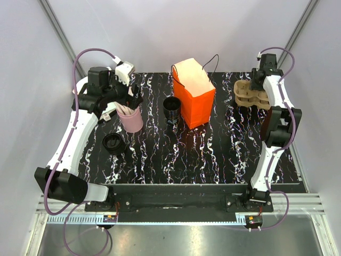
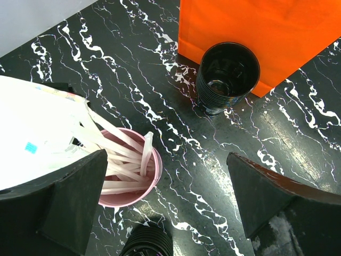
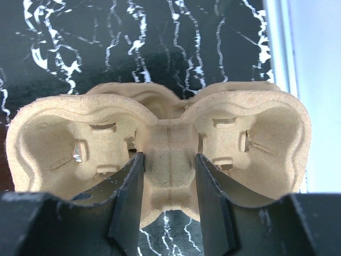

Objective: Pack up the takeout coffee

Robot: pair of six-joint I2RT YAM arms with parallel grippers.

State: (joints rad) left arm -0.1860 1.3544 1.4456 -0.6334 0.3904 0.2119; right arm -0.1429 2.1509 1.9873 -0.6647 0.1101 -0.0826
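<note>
**Coffee front-left on the table, right arm on the carrier**

We've got the coffee (image 1: 113,143), lid on, standing upright on the table (image 1: 213,154) towards the near-left, well apart from the bag (image 1: 194,98). Nothing is touching it. From the left wrist we only catch its top at the bottom edge (image 2: 146,242), just beside the pink cup (image 2: 128,181) full of sticks (image 2: 125,152).

The left gripper (image 2: 167,154) hangs over that pink cup with its fingers (image 2: 69,202) spread wide, holding nothing. The open cup (image 2: 228,77) sits right up against the bag's foot.

On the far right, the right gripper (image 3: 169,202) has its fingers (image 3: 128,197) pinched on the middle ridge of the carrier (image 3: 160,133), one in each pocket.
</note>
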